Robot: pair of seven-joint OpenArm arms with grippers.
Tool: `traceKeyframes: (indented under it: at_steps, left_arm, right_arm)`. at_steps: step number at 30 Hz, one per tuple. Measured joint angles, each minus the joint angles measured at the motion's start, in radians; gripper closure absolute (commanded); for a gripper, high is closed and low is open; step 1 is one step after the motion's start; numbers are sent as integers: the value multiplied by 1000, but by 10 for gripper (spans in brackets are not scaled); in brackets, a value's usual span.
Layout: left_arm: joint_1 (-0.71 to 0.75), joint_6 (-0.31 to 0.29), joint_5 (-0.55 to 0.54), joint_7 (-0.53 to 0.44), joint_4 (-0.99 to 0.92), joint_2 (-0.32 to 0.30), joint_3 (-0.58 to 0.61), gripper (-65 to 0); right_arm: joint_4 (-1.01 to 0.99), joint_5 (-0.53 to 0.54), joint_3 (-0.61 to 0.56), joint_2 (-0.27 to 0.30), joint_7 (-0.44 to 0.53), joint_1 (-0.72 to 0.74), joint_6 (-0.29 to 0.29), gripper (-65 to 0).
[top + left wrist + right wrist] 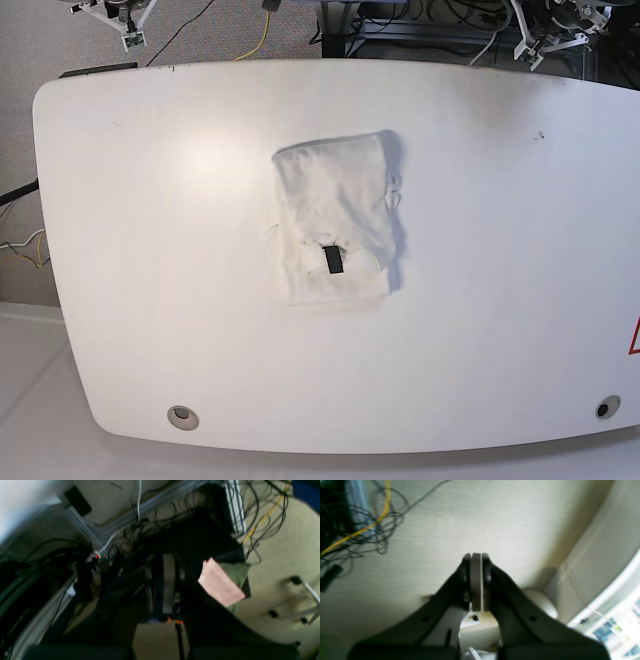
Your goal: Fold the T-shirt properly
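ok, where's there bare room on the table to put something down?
The folded T-shirt lies near the middle of the white table, black tag facing up. Bare patches: the whole stretch left of the shirt to the rounded edge, the stretch right of it, and the near strip down to the two grommet holes. The only occupied spot is the shirt.

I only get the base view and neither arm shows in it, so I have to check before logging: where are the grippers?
Observer: The right gripper is shut, hanging over carpet floor, off the table.
Operator: Holding cloth?
Observer: No, only its own grey pads meet; the T-shirt lies alone on the table.
Operator: And the left one?
Observer: The left gripper is shut too, empty, over tangled cables on the floor.
Operator: Anything else near it?
Observer: A pink paper bag lies on the floor beside it.
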Motion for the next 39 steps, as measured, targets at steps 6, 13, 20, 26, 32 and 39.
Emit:
traceKeyframes:
  at_steps: [6, 13, 20, 26, 32, 39]
  left_arm:
    - [3, 0, 19, 0, -64, -1, -2, -30]
    - [10, 0, 23, 0, -138, 0, -2, -30]
    - [17, 0, 23, 0, -192, 0, -2, -30]
    - [14, 0, 23, -1, -229, 0, -1, -30]
    - [12, 1, 27, -52, -277, -3, 12, -30]
    - [-9, 0, 65, -70, -337, 4, 46, -30]
  right_arm:
    - [-55, -43, 0, -37, 43, -1, 5, 0]
    - [-100, -43, 0, -39, 55, -8, 19, 0]
    - [-159, -43, 0, -40, 76, -15, 20, 0]
    - [-261, -43, 0, -39, 147, -14, 19, 0]
    - [-370, -47, 0, -40, 189, -5, 19, 0]
    - [-491, -60, 1, -37, 198, 50, 18, 0]
